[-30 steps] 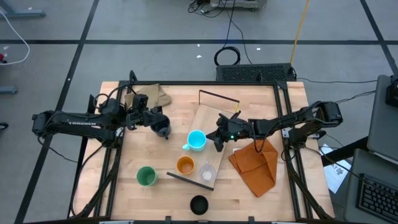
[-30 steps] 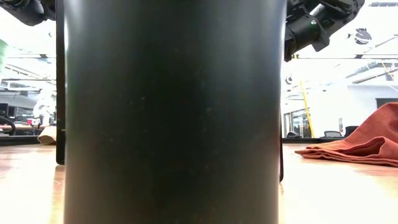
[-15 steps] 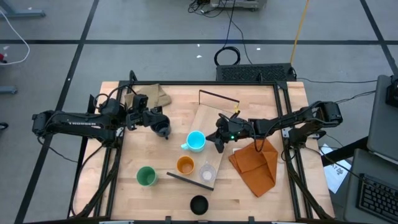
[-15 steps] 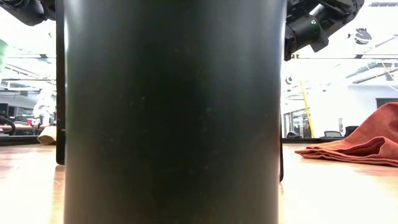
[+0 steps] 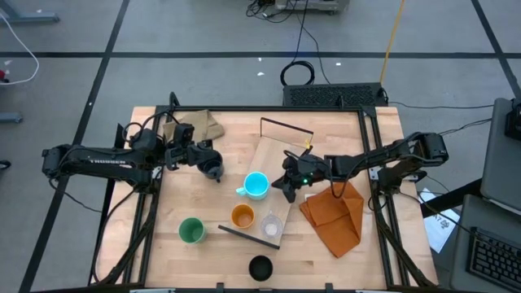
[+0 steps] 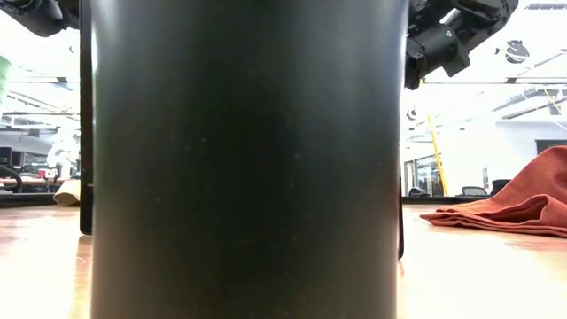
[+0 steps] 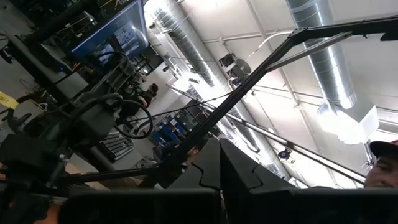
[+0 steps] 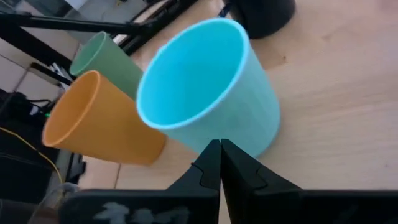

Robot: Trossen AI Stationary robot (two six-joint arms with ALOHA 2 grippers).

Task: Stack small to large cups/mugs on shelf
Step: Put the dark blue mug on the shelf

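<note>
From the high view we saw our right gripper (image 5: pixel 283 184) clenched empty at three o'clock of the light-blue mug (image 5: pixel 257 184) on the shelf (image 5: pixel 273 150); our left gripper (image 5: pixel 213 172) waited, clenched; in the right wrist view the mug (image 8: pixel 205 90) sat just ahead; we judged we must part the fingers first, then straddle its rim.

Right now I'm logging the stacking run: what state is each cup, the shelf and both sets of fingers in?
Light-blue mug: upright, on the shelf board, unstacked.
Orange cup: upright, on the board, unstacked.
Clear cup: upright, on the board.
Green cup: upright, on the table.
Black cup: upright, table's near edge.
Shelf: lying flat.
Left gripper: fingers shut, empty.
Right gripper: fingers shut, beside the light-blue mug.
</note>
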